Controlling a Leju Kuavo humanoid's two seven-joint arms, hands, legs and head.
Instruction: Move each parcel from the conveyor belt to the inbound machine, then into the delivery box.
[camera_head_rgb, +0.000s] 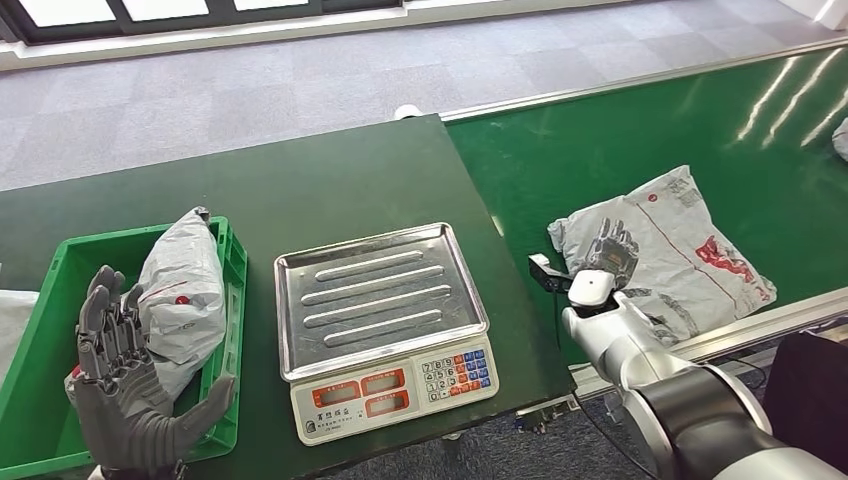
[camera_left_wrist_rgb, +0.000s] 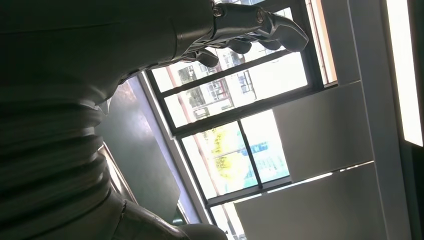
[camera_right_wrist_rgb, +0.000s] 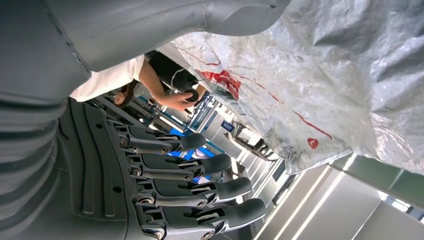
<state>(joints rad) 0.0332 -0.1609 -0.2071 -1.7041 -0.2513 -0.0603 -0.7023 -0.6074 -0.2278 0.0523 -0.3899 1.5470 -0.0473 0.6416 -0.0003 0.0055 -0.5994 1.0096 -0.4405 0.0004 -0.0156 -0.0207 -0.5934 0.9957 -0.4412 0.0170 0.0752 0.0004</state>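
Grey parcel (camera_head_rgb: 672, 245) flat on the green belt (camera_head_rgb: 640, 150) right of the scale (camera_head_rgb: 385, 325), right hand (camera_head_rgb: 612, 255) over its near edge, fingers spread, gripping nothing, second parcel (camera_head_rgb: 182, 290) in the green crate (camera_head_rgb: 40, 300) left of the scale, left hand (camera_head_rgb: 125, 385) open, empty, above the crate.

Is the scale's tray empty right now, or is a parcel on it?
Empty. The head view shows the scale's steel tray bare, ribs uncovered; one parcel sits in the green box.

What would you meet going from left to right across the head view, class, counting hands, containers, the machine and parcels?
Left hand → green delivery box holding a grey parcel → silver weighing scale → right hand → grey parcel on the conveyor belt.
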